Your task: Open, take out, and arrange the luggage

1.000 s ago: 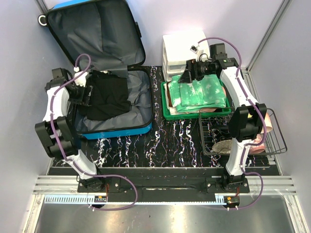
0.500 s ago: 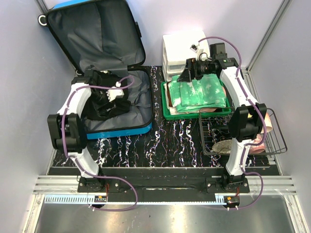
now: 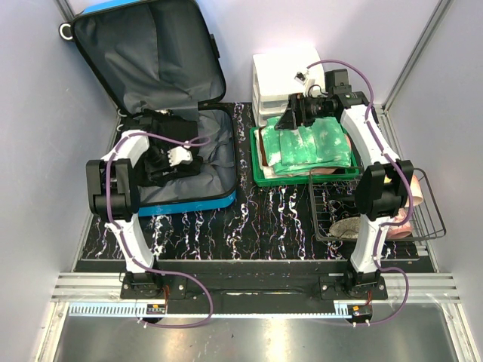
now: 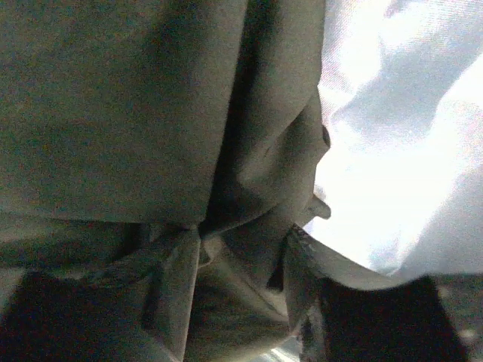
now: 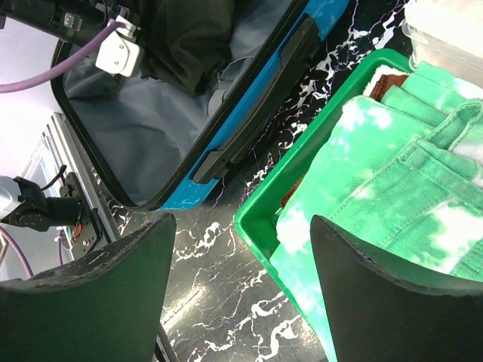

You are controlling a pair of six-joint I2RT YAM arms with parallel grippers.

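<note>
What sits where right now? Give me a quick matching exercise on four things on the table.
Things: 1 luggage; 2 black garment; 3 green tray; 4 wire basket.
States: A holds green-and-white clothes; B lies inside the luggage; C open, lid raised; D farthest right.
Pairs: 1-C; 2-B; 3-A; 4-D.

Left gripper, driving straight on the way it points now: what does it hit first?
The crumpled black garment inside the open blue hard-shell suitcase. It fills the left wrist view, so the left gripper is probably nearly touching it.
</note>
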